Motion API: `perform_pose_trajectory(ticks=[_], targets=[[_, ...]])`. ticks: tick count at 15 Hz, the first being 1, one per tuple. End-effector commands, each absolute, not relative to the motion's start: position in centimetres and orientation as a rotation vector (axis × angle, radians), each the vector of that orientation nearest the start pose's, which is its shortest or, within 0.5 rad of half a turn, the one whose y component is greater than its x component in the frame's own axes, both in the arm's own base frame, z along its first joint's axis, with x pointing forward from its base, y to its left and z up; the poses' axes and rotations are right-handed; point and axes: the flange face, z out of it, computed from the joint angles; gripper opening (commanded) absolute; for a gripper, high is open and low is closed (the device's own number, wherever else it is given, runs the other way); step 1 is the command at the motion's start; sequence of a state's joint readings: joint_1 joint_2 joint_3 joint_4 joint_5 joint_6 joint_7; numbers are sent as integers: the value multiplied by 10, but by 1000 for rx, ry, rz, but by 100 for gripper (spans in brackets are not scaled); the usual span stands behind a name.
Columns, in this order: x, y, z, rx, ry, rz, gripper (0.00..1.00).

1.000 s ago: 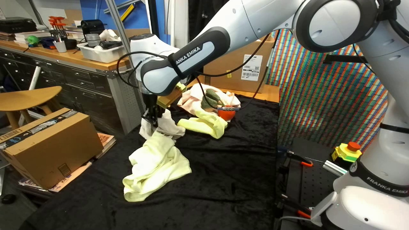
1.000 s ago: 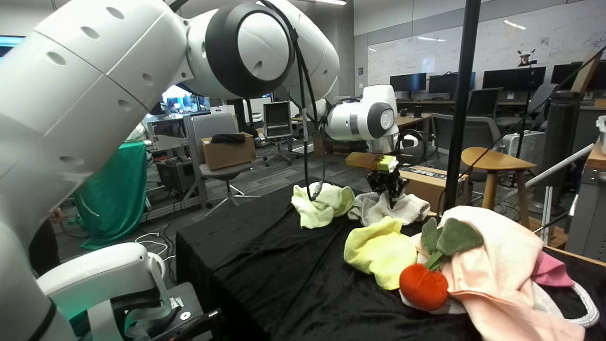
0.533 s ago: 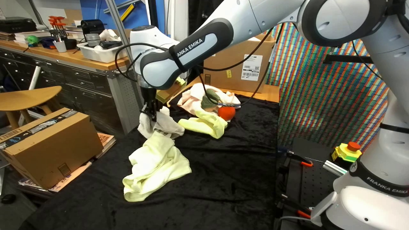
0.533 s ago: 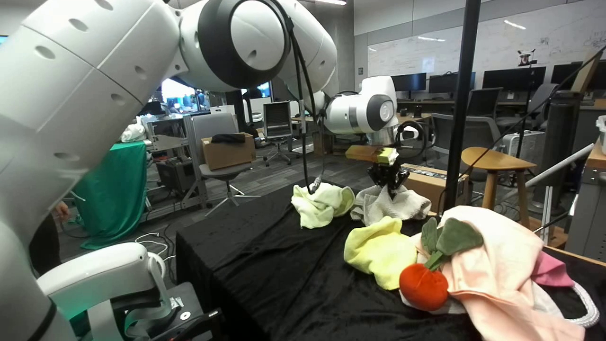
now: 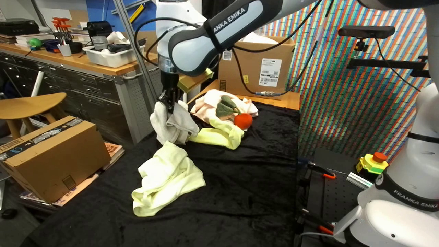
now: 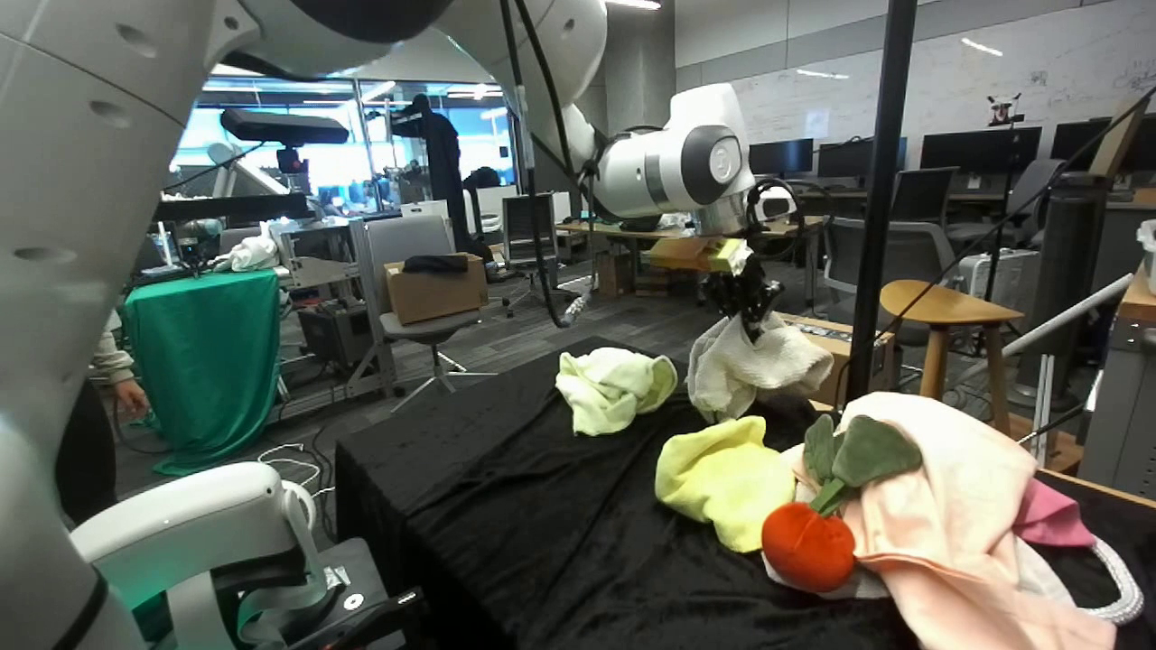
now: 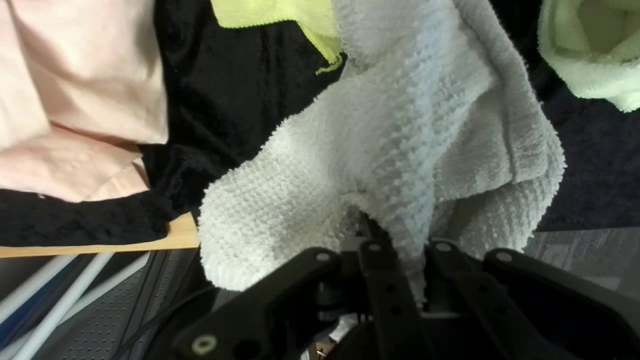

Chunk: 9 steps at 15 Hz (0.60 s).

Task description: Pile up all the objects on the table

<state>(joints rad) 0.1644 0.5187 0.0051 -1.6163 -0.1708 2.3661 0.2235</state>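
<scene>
Clearly, the gripper [image 6: 751,327] pinches a fold of the white cloth [image 6: 759,366]; in the wrist view a ridge of it runs up between the two fingers [image 7: 381,272]. The cloth hangs in loose folds near an edge of the black-covered table [image 5: 247,192]; whether its lowest corner touches the table cannot be told.

Near it, the pale cloth [image 5: 168,181] lies crumpled on the table. The yellow cloth [image 6: 718,478] lies bunched between the white cloth and the red ball [image 6: 808,546], as an exterior view shows. The ball sits just beside the yellow cloth, and its green leaves [image 6: 874,449] lie over the pink cloth [image 6: 948,487], which spreads out in wide folds. A darker pink piece [image 6: 1049,515] and a white rope [image 6: 1127,591] show at the edge of the pink cloth.

A carton [image 5: 228,73] stands behind the pink cloth, and a taped box [image 5: 55,157] stands off to the side of the table, near a wooden stool [image 5: 31,104].
</scene>
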Motion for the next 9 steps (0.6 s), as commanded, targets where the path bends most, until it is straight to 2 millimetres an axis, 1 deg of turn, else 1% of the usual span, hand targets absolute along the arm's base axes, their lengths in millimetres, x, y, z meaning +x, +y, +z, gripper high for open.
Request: perform_pose_trajectory(ticks=[1, 4, 5, 6, 8, 9], targets=[[651, 89, 382, -3178, 30, -521, 8], [623, 57, 405, -3164, 151, -591, 8], [617, 47, 407, -3163, 190, -611, 8], [608, 35, 414, -3165, 222, -613, 8], [596, 18, 416, -3178, 263, -605, 8], [592, 13, 412, -3188, 275, -598, 8]])
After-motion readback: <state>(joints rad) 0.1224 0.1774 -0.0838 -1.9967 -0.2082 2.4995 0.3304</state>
